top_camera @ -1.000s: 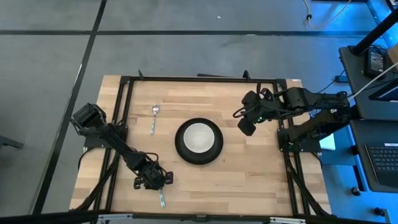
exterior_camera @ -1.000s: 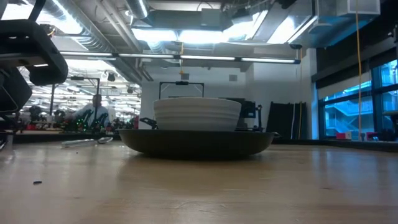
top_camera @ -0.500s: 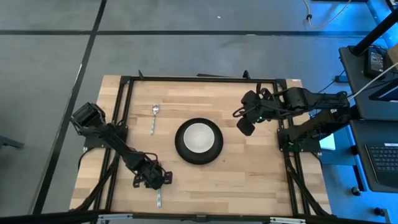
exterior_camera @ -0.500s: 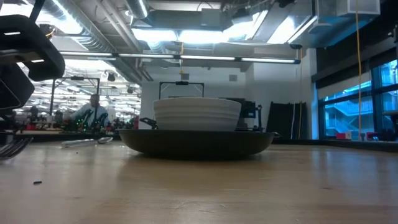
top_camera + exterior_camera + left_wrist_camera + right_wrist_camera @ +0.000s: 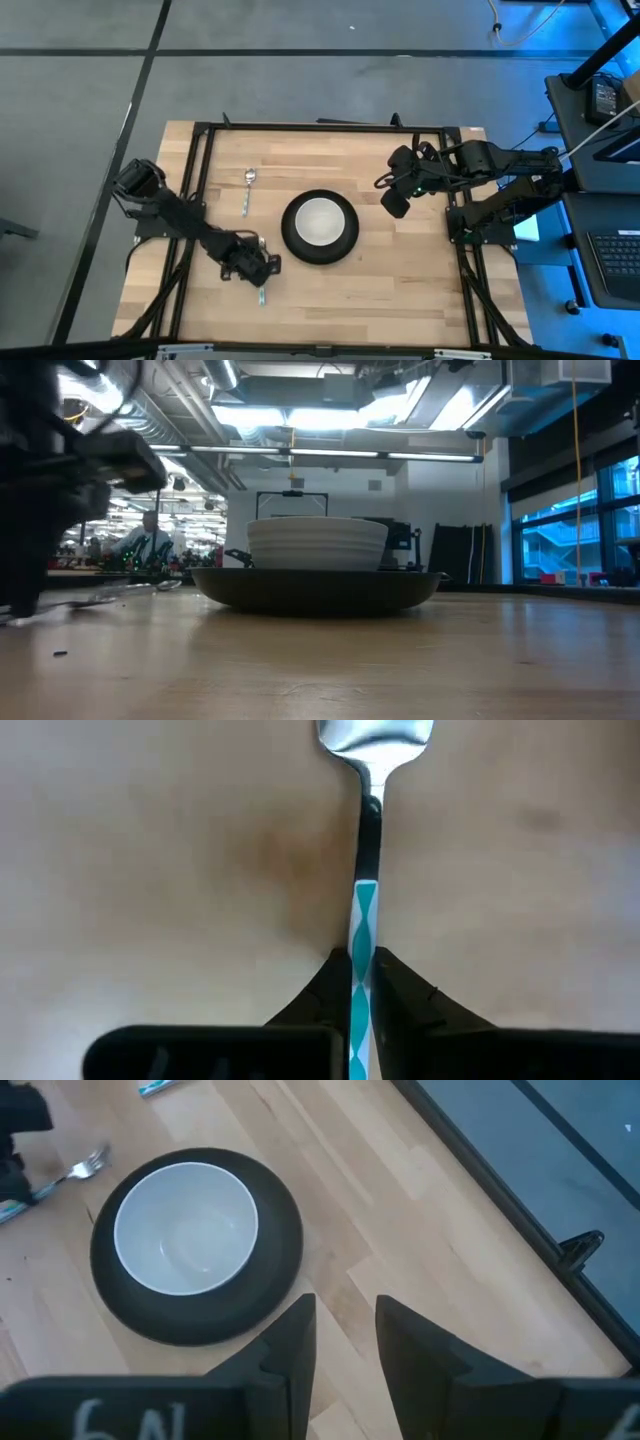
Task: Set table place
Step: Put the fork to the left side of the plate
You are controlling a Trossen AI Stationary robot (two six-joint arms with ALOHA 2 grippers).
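Cutlery sits pinched in the left hand [image 5: 258,269]: its two dark fingers [image 5: 322,990] are pressed onto the pale blue handle of a small silver fork [image 5: 364,910], low over the light wood butcher-block desk [image 5: 400,270], just beside the near-left rim of the matte black round plate [image 5: 290,240]. The fork's long axis runs straight out from the hand, head leading and handle trailing behind the fingers, so setting it beside the plate likely turns on swinging that axis parallel to the plate's edge. The left arm is plainly the nearer one; the right hand [image 5: 394,203] waits above the desk on the plate's far-right side, its fingers slightly apart and empty.

The smaller white round bowl [image 5: 319,221] rests inside the plate. A small silver spoon with a pale blue handle [image 5: 247,190] lies well apart, toward the far-left of the desk.

The left wrist view alone shows the pinch; the high and right wrist views show the gap between fork and plate.
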